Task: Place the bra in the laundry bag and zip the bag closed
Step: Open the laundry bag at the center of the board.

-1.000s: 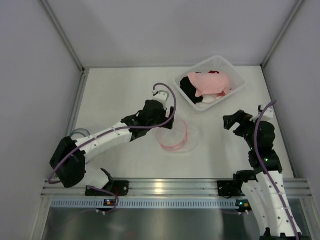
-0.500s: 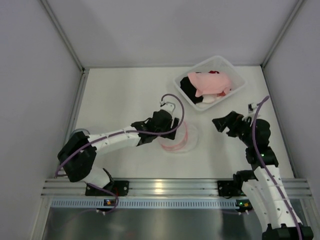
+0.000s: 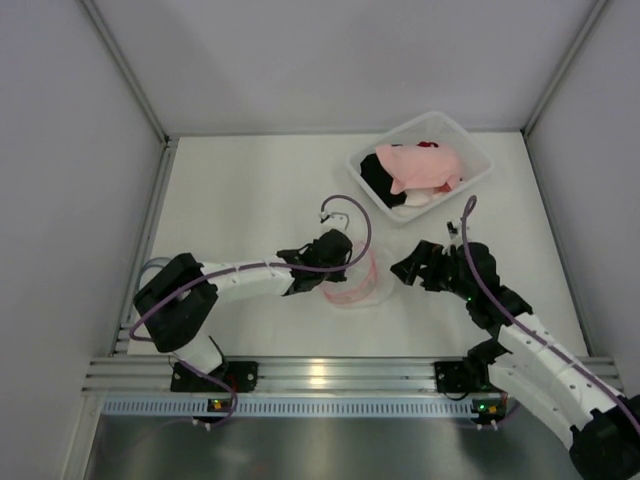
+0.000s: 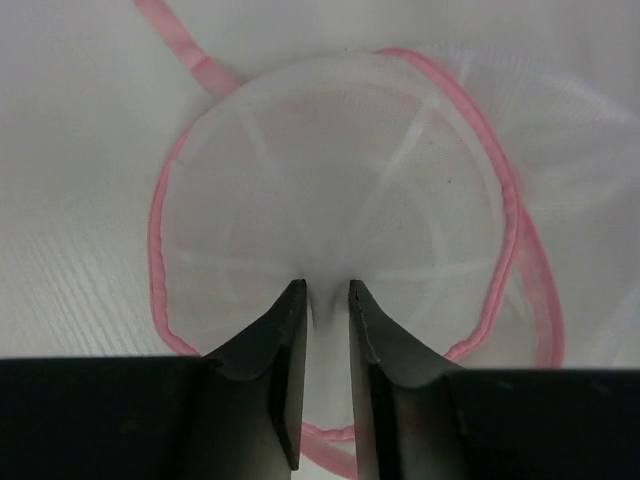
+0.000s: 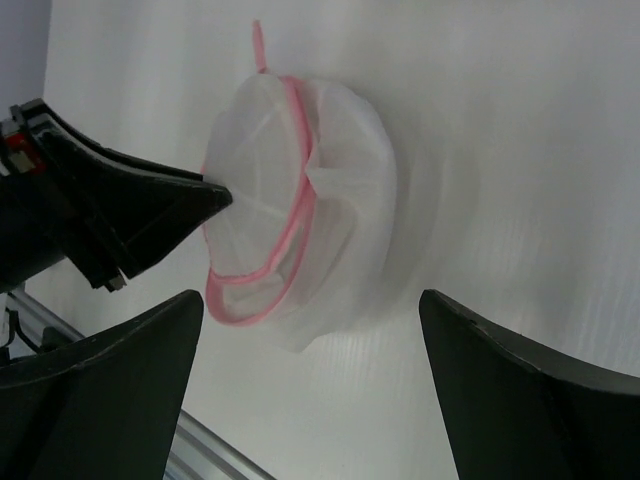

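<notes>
Both arms have closed in on the laundry bag (image 4: 330, 190), left pincer (image 4: 320, 300) pinching its mesh, right pincer (image 5: 310, 300) spread wide beside it.

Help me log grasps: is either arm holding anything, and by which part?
The left gripper appears to pinch the bag by the white mesh of its pink-edged flap. The right gripper is open, holding nothing.

We look down from high behind the robot on the whole table (image 3: 250, 190); both wrist cameras, close in, face the same pink-rimmed mesh laundry bag (image 4: 330, 230).
</notes>
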